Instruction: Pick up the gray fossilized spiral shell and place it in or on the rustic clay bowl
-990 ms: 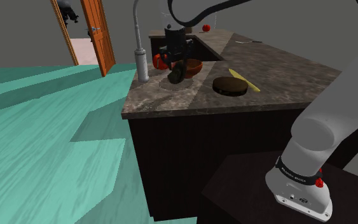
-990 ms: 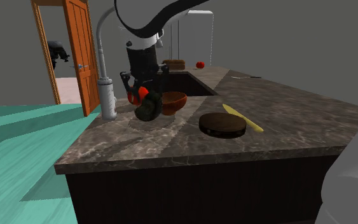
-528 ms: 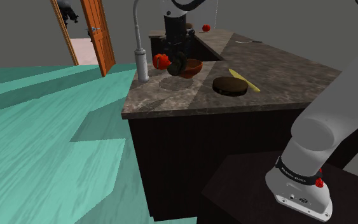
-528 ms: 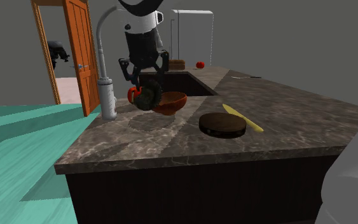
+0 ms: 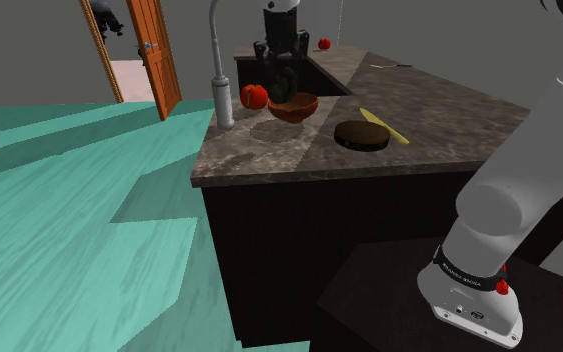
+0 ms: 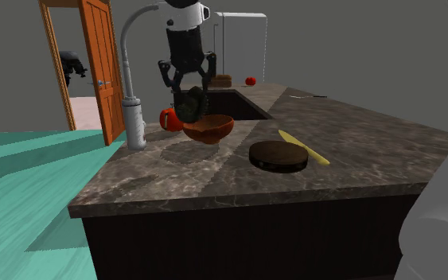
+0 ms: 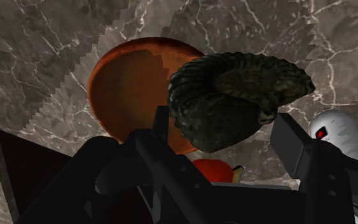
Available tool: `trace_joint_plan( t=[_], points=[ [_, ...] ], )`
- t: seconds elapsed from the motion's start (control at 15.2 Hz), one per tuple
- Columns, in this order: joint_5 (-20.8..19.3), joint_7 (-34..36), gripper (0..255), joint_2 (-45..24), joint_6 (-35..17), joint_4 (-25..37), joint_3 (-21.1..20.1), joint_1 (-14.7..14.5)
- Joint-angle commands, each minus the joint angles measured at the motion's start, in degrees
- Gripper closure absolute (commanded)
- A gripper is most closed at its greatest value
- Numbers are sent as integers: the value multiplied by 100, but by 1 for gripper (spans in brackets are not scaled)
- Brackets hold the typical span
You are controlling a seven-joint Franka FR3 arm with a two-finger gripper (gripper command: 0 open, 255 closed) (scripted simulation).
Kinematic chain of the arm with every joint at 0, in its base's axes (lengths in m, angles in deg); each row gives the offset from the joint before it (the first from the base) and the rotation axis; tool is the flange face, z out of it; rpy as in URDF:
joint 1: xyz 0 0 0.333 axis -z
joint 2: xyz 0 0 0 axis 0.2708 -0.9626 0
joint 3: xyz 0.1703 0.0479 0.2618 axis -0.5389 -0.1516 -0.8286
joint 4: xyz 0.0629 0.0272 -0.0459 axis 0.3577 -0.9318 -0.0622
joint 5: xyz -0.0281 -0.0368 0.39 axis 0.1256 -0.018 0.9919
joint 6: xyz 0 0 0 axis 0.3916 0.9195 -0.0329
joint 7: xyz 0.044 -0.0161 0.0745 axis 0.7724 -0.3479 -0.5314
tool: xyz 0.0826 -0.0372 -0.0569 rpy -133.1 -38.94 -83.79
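Raised and swung across since a second ago, the gripper hangs over the reddish-brown bowl on the marbled surface in the shoulder view, clamped on the dark spiral shell. In the second exterior view, the spiral shell hangs clear above the bowl's edge nearer a red bell pepper and a grey faucet. In the wrist view, both fingers press the ribbed spiral shell, the bowl lying beneath it.
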Motion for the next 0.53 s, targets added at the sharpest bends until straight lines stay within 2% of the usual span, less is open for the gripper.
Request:
trace_joint_plan(
  t=[0.0,0.46],
  points=[
    [-64,-210,255,-183,-66,163,121,107],
    [-263,-884,255,-1007,-67,1116,424,465]
  ],
)
